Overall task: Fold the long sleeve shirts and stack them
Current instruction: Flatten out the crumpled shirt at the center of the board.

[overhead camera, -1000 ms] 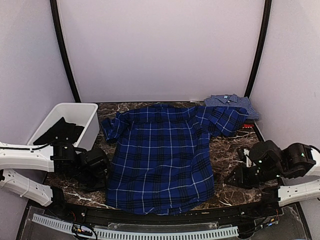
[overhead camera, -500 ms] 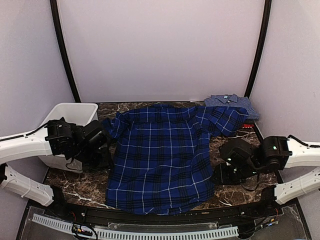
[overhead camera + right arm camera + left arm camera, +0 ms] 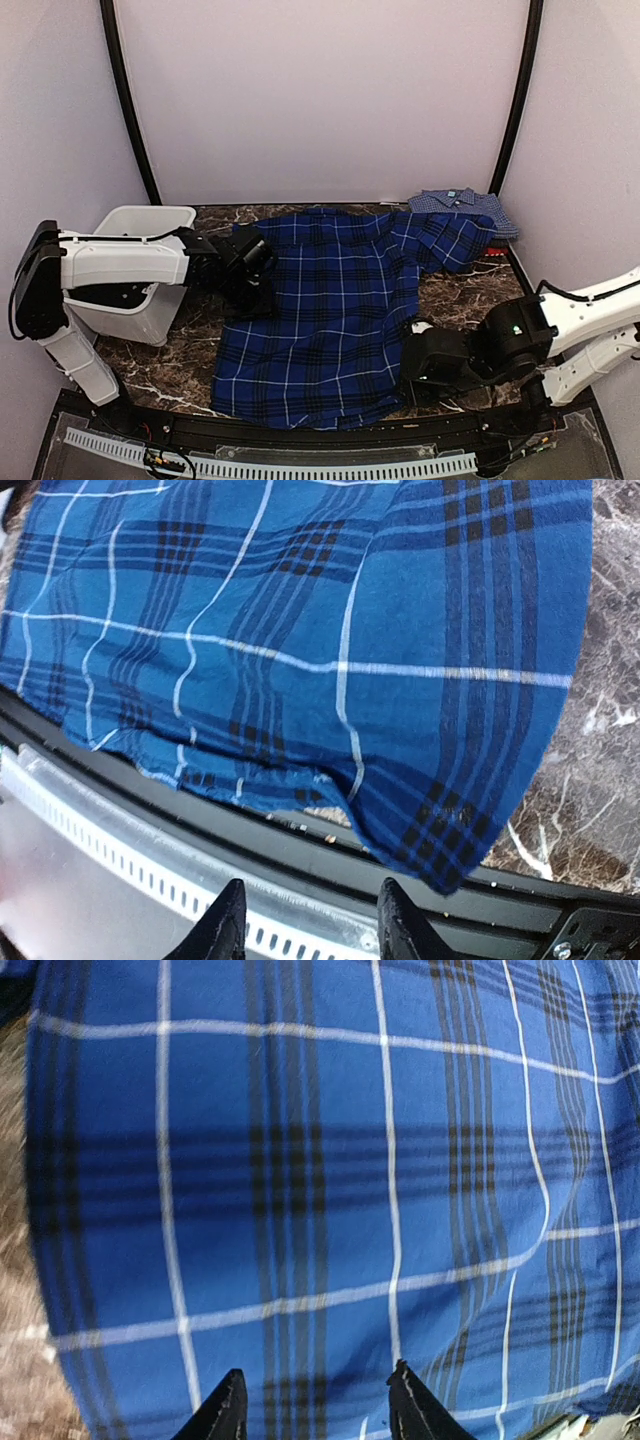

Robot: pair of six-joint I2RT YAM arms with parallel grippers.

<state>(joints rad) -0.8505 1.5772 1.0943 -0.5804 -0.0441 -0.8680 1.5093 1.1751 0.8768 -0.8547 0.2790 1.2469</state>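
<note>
The deep-blue plaid long sleeve shirt [image 3: 330, 310] lies spread flat across the marble table, collar to the back. A lighter blue fine-check shirt [image 3: 465, 203] sits folded at the back right, with a sliver of red cloth [image 3: 496, 255] just in front of it. My left gripper [image 3: 262, 288] hovers over the plaid shirt's left side. In the left wrist view it [image 3: 315, 1400] stands open above the cloth [image 3: 380, 1160], holding nothing. My right gripper [image 3: 415, 352] is at the lower right hem. It [image 3: 308, 910] is open over the front rail, with the hem corner [image 3: 450, 840] just ahead.
A white bin [image 3: 150, 212] stands at the left, partly behind my left arm. A black rail and a slotted white strip [image 3: 300, 462] run along the table's front edge. Curved black poles and pale walls close in the back and sides.
Both arms have swung inward from the table's sides onto the plaid shirt, the left to its left side and the right to its lower right hem. The shirt itself has not moved.
</note>
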